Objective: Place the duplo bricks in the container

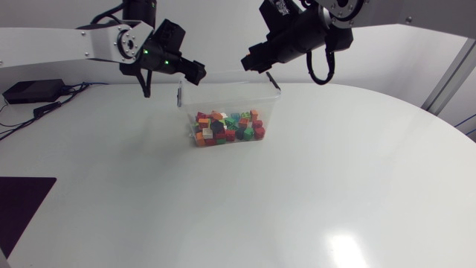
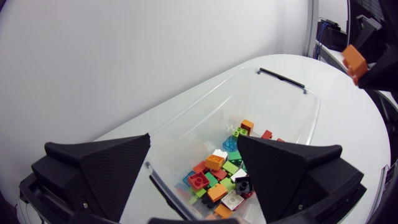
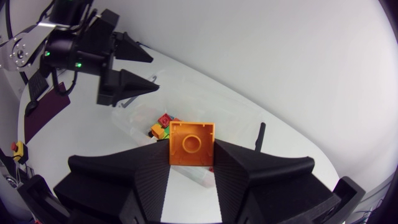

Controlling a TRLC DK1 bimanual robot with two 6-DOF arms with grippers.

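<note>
A clear plastic container [image 1: 223, 95] stands at the table's far middle, with several coloured duplo bricks [image 1: 227, 126] in a heap on its floor. My left gripper [image 1: 195, 70] hangs above the container's left end, open and empty; in its own view the bricks [image 2: 222, 174] lie below, between its spread fingers [image 2: 102, 168]. My right gripper [image 1: 251, 62] hovers over the container's right end, shut on an orange brick [image 3: 191, 143], which also shows in the left wrist view [image 2: 354, 60]. The head view hides that brick.
A black box with cables [image 1: 31, 91] lies at the far left of the table, and a dark mat [image 1: 22, 208] at the near left edge. Black handles [image 2: 281, 78] clip the container's ends.
</note>
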